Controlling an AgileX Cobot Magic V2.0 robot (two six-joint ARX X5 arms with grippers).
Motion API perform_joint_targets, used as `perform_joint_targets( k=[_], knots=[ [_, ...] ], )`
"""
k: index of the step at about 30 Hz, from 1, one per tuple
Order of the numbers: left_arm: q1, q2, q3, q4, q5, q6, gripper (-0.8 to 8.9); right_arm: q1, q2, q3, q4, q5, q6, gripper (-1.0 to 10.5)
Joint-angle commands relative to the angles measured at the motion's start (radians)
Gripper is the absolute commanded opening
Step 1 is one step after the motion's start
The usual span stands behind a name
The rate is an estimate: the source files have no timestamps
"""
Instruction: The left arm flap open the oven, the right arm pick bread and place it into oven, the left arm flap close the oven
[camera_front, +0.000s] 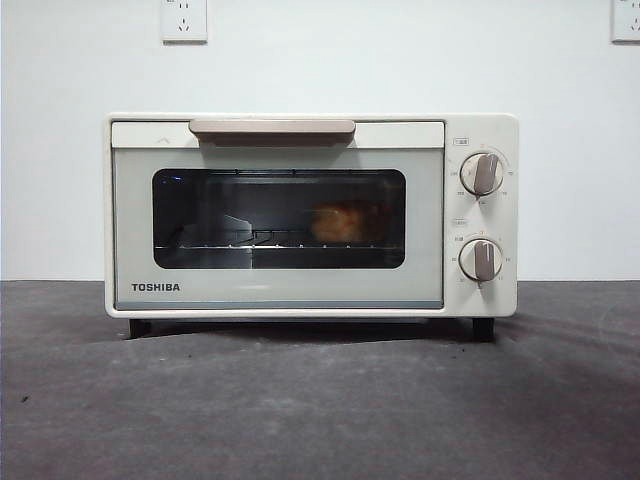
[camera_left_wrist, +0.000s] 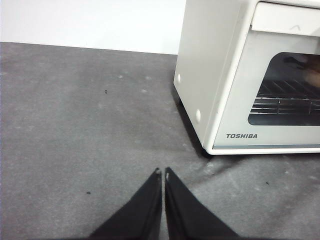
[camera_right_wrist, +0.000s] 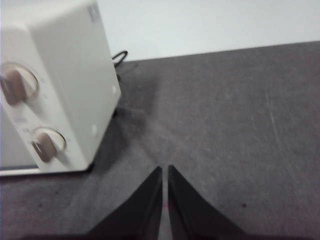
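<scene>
Black grippers (camera_left_wrist: 163, 172) (camera_right_wrist: 164, 168) closed above table.

Plain white wall (camera_front: 330, 60) with two sockets (camera_front: 184, 20), dark grey table (camera_front: 320, 400).

The oven (camera_front: 310, 215) stands on the tabletop (camera_front: 320, 400) before the wall at my twelve o'clock. The bread (camera_front: 340, 224) lies inside it on the rack, toward three o'clock. Two knobs sit one above the other at its three o'clock side.
</scene>
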Motion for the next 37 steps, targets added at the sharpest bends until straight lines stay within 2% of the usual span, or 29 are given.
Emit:
perform_joint_targets(
  k=[1,3,6,10,37],
  knots=[
    [0.003,-0.001,-0.020,0.012,-0.002,0.016,0.20,-0.002,-0.029,-0.029,0.020,-0.002,-0.035,0.2],
    [0.003,-0.001,-0.020,0.012,-0.002,0.016,0.20,-0.002,-0.048,-0.055,0.016,-0.003,-0.046,0.2],
    [0.003,-0.001,-0.020,0.013,-0.002,0.016,0.20,-0.002,-0.078,-0.056,-0.077,-0.002,-0.059,0.2],
    [0.003,-0.001,-0.020,0.012,-0.002,0.016,0.20,0.000,-0.098,-0.056,-0.070,0.002,-0.096,0.2],
    [0.003,-0.001,-0.020,0.012,-0.002,0.016,0.20,0.000,-0.098,-0.056,-0.052,0.000,-0.091,0.2]
  ],
)
